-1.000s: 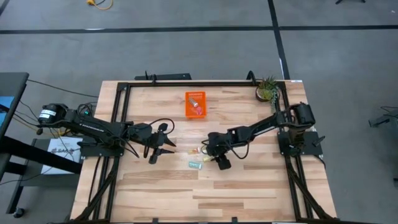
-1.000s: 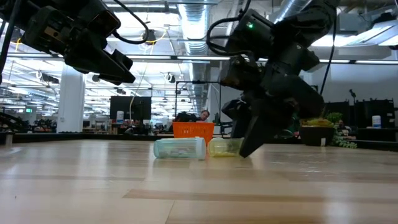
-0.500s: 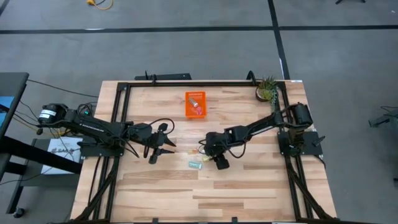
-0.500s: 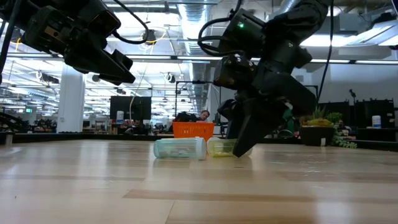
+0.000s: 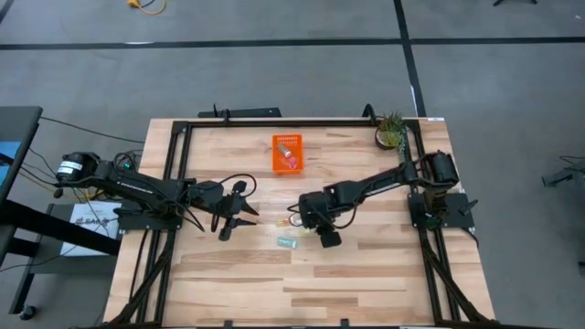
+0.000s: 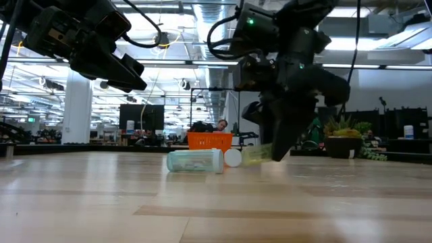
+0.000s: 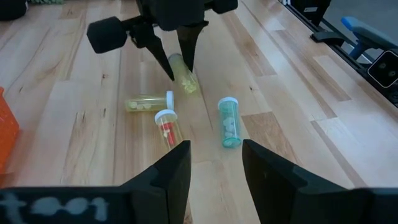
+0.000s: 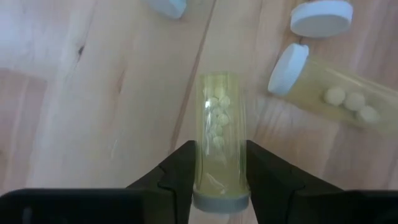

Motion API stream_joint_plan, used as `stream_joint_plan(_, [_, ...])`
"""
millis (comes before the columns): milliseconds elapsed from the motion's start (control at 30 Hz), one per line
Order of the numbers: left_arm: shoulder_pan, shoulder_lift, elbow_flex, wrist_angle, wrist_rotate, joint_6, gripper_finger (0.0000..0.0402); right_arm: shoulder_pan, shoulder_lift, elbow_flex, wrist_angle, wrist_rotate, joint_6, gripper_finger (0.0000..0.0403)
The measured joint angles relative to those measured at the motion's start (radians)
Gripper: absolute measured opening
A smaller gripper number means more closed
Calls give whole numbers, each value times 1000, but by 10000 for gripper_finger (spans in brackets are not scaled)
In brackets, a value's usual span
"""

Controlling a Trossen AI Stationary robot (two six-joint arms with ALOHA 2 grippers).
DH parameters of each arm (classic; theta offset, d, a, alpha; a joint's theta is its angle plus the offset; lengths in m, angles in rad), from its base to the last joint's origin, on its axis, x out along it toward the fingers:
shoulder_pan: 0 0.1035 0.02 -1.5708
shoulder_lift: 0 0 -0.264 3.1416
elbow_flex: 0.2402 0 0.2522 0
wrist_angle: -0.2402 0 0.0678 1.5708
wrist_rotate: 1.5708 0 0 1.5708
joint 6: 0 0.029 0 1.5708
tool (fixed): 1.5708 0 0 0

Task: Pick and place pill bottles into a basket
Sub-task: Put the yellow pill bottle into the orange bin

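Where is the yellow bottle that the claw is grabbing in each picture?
High view: the yellow bottle is mid-table, under the right claw.
Low view: right of centre, lifted off the table.
Left wrist view: upper middle.
Right wrist view: centre.
Shared landmark: the teal bottle beside it.

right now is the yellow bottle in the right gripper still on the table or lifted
Lifted. The right gripper is shut on the yellow bottle, whose underside shows a gap above the table in the low view; the teal bottle lies flat.
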Motion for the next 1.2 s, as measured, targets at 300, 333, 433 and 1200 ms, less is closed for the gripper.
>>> stream_joint_plan(300, [0, 0, 0, 0, 0, 0, 135, -41, -1, 136, -141, 8, -83, 119])
stream_joint_plan(333, [0, 0, 0, 0, 0, 0, 135, -54, -1, 152, -147, 12, -98, 119])
stream_joint_plan(433, [0, 0, 0, 0, 0, -1, 135, -99, -3, 199, -150, 48, -147, 120])
stream_joint_plan(1200, [0, 0, 1, 42, -1, 12, 135, -580, 10, 349, 136, -37, -227, 119])
